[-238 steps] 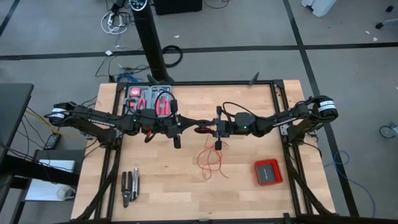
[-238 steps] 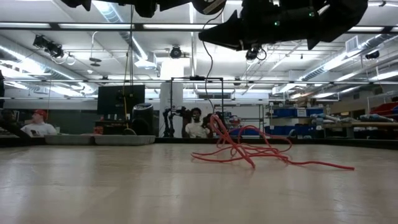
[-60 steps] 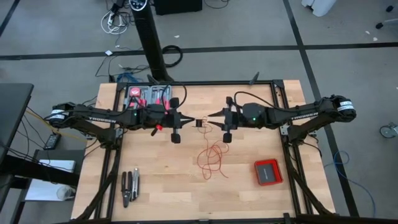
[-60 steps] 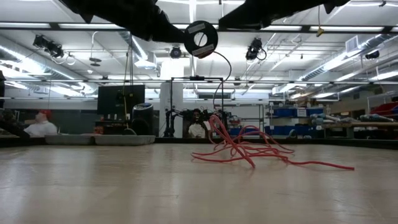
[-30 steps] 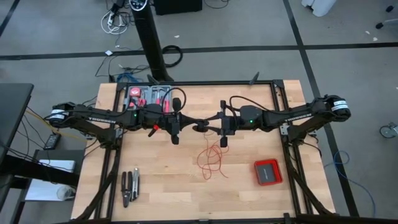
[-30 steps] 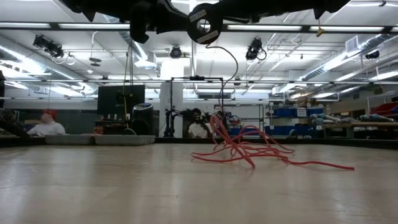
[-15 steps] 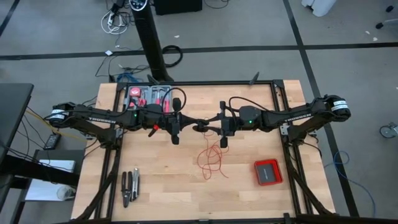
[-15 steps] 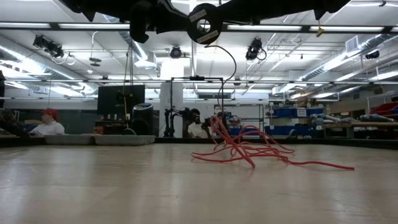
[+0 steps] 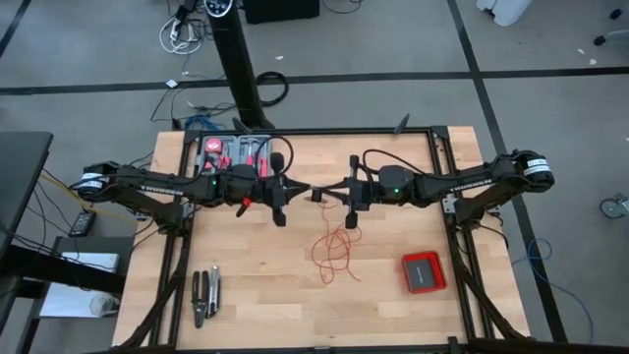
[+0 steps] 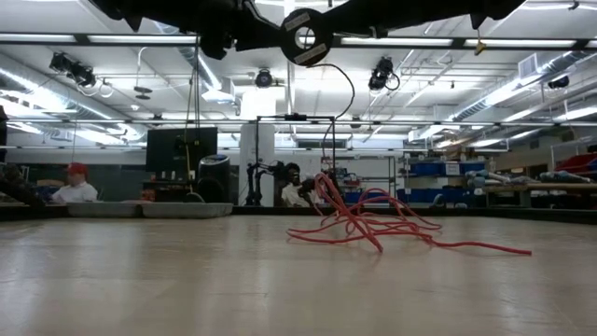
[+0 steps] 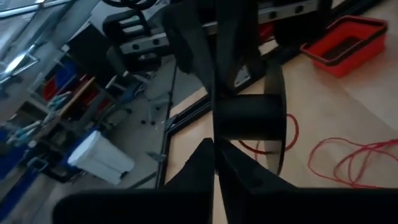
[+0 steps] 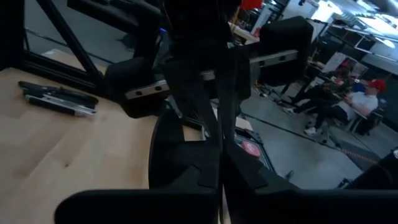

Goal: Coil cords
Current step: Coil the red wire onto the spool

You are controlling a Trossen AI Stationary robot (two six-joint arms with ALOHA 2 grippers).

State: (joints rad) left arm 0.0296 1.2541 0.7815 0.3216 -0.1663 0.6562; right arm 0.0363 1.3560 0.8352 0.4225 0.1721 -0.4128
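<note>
High view is showing the two arms meeting tip to tip over the upper middle of the worktop [image 9: 246,305], with a small black spool [image 9: 316,195] hanging between them, above the wood. The right gripper [image 9: 327,194] is reaching in from the right with its fingers pressed narrow on the spool's right side. The left gripper [image 9: 298,189] is pointing at the spool from the left, touching it or just short of it, with its fingers nearly together; whether it is gripping I cannot tell. In the left wrist view the spool [image 11: 252,115] is sitting right beyond the fingertips, with its axis running across the line between the two grippers.

The red wire [image 9: 334,251] is lying mostly loose — a squiggly heap just below centre of the frame, directly under the spool and slightly toward the right arm. A thin strand is rising from the heap toward the spool, as the low view shows [image 10: 350,103]. So the wire to be wound is lying below both grippers, nearer the right one, and most of the coiling looks still undone.

At lower right a flat red box [image 9: 424,271] is lying well apart from the heap. White lettering is running along the left arm, too small to read.
</note>
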